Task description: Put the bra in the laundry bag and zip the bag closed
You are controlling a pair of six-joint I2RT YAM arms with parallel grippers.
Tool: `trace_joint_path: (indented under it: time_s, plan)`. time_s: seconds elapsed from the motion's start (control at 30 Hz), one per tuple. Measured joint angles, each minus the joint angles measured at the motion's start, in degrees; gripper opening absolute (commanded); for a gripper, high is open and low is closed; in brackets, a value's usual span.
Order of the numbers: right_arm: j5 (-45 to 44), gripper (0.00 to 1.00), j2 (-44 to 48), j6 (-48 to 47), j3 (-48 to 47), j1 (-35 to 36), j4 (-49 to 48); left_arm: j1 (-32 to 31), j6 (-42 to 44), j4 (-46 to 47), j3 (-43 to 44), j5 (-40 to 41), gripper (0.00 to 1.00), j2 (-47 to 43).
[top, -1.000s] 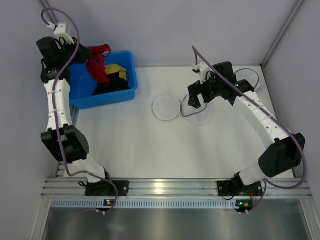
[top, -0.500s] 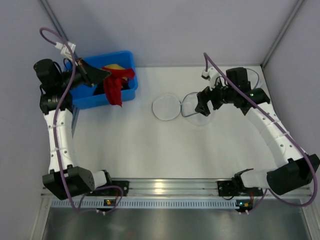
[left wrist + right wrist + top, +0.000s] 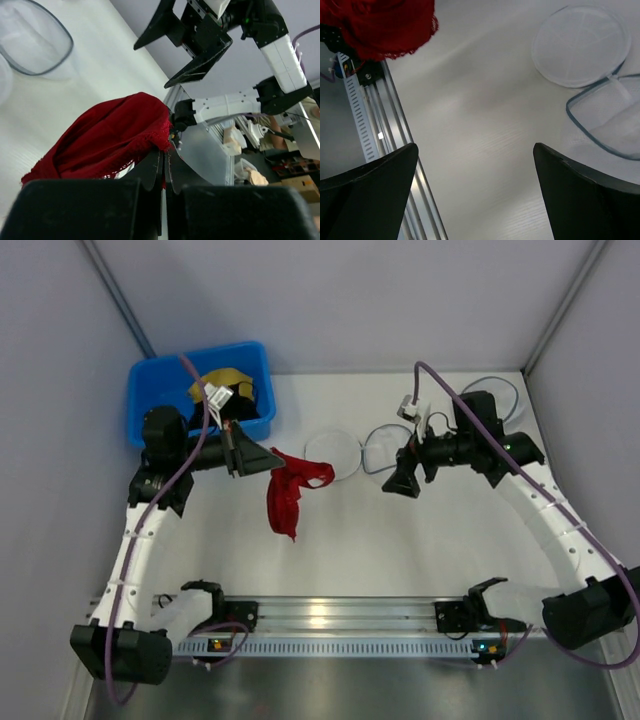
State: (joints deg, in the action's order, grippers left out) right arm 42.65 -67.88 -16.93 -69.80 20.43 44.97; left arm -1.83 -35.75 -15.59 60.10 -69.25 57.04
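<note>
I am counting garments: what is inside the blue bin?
The blue bin holds a yellow garment and a partly visible black garment. The left arm covers the bin's near part, so anything there is hidden.

Two arms, left arm [image 3: 140, 530] and right arm [image 3: 545, 508], each carry one two-fingered gripper: left gripper [image 3: 278, 462] and right gripper [image 3: 400, 483]. One red lacy bra [image 3: 288, 492] hangs pinched between the left fingers. There are three round mesh shapes. One radial-spoked mesh bag [image 3: 333, 453] and one dark-rimmed laundry bag [image 3: 383, 448] lie just beyond the right fingers. One more dark-rimmed ring [image 3: 497, 387] lies behind them; whether it joins the bag cannot be told. Behind the left fingers stands one blue bin [image 3: 150, 380], holding one yellow garment [image 3: 225, 380] and one black garment [image 3: 250, 408].
</note>
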Motion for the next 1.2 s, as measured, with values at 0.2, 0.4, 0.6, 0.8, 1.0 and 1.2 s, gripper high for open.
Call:
trace_joint_path:
  time_s: [0.2,0.4,0.6,0.8,1.0,1.2]
  plan:
    - [1.27,0.99,-4.68,-1.36,-8.5,5.79,0.5,-7.98,-2.58,0.09,-0.13,3.15,0.0,2.62]
    - [1.42,0.99,-8.96,-2.25,-16.22,11.15,0.76,-9.66,-3.61,0.13,-0.15,4.7,0.0,5.86]
    - [-0.76,0.99,-12.04,-4.07,-18.38,17.16,0.98,-10.29,-4.04,0.11,-0.11,5.25,0.0,9.4]
    - [-7.32,0.99,-15.06,-5.25,-18.25,21.66,-0.37,-11.74,-4.39,0.11,-0.09,5.2,0.0,10.84]
    - [-11.19,0.54,-16.26,-6.64,-16.17,23.17,-3.96,-13.07,-4.72,0.13,-0.09,4.24,0.0,10.99]
    - [-10.21,0.0,-16.28,-6.91,-14.47,25.22,-5.42,-13.55,-4.76,0.13,-0.11,2.82,0.08,10.99]
